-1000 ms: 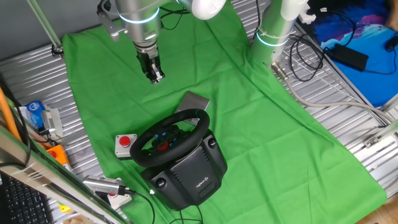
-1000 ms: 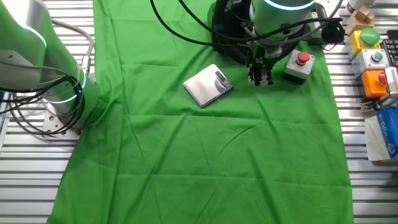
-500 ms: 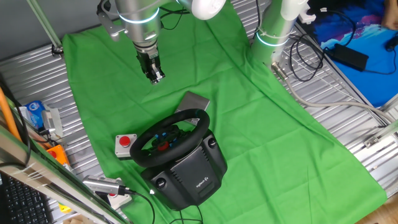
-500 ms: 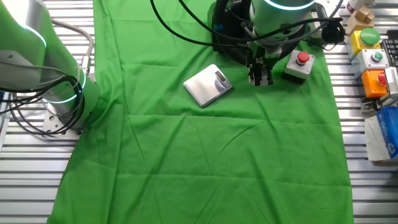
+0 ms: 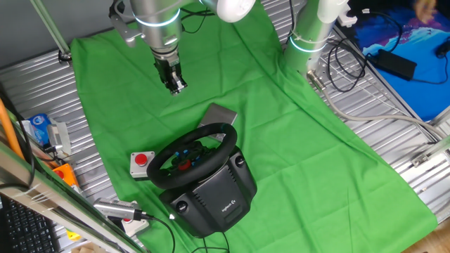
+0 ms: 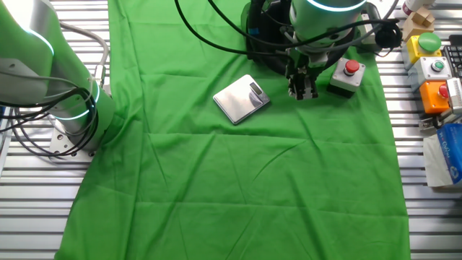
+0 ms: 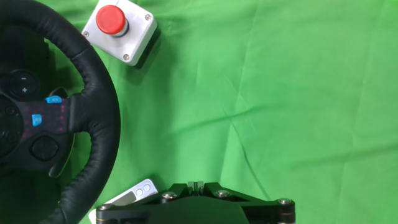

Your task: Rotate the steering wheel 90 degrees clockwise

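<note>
The steering wheel (image 5: 211, 129) is a black rim with red and blue hub buttons on a bulky black base (image 5: 218, 193), at the near edge of the green cloth. In the hand view its rim (image 7: 99, 106) fills the left side. In the other fixed view only black parts of it (image 6: 261, 32) show behind the arm. My gripper (image 5: 176, 86) hangs above the cloth, beyond the wheel and apart from it. It also shows in the other fixed view (image 6: 302, 91) and the hand view (image 7: 197, 185). Its fingers are pressed together and hold nothing.
A small grey box with a red button (image 5: 142, 163) sits left of the wheel (image 7: 120, 31). A flat silver device (image 5: 221, 114) (image 6: 242, 99) lies behind the wheel. A second arm's base (image 5: 308, 39) stands at the cloth's far side. Coloured button boxes (image 6: 433, 68) line one edge.
</note>
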`<action>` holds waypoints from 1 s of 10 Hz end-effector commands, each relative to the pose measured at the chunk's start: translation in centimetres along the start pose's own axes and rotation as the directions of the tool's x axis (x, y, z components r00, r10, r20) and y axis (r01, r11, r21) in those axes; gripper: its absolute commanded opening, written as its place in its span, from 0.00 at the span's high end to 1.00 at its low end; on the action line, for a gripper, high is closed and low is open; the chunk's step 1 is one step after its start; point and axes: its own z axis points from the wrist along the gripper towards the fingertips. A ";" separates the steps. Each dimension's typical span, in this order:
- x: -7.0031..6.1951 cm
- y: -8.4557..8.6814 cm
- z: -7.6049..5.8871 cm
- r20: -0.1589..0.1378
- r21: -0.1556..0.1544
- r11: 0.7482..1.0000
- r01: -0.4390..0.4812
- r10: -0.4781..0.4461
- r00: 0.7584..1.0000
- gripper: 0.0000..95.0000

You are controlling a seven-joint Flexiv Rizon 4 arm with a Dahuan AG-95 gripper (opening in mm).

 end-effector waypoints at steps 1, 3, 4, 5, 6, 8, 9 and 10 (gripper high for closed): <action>0.0 0.0 0.0 -0.001 0.000 0.999 0.051 -0.051 0.999 1.00; 0.2 0.1 -0.1 -0.003 0.000 0.998 0.061 -0.061 0.998 1.00; 0.3 0.1 -0.2 -0.001 -0.001 0.998 0.064 -0.064 0.998 1.00; 0.3 0.1 -0.2 0.000 -0.001 0.998 0.064 -0.064 0.998 1.00; 0.3 0.1 -0.2 0.001 -0.001 0.998 0.068 -0.068 0.998 1.00; 0.3 0.1 -0.2 0.004 -0.001 0.997 0.083 -0.083 0.997 1.00; 0.3 0.1 -0.2 0.003 -0.003 0.997 0.073 -0.073 0.997 1.00; 0.3 0.1 -0.2 0.000 -0.004 0.997 0.073 -0.073 0.997 1.00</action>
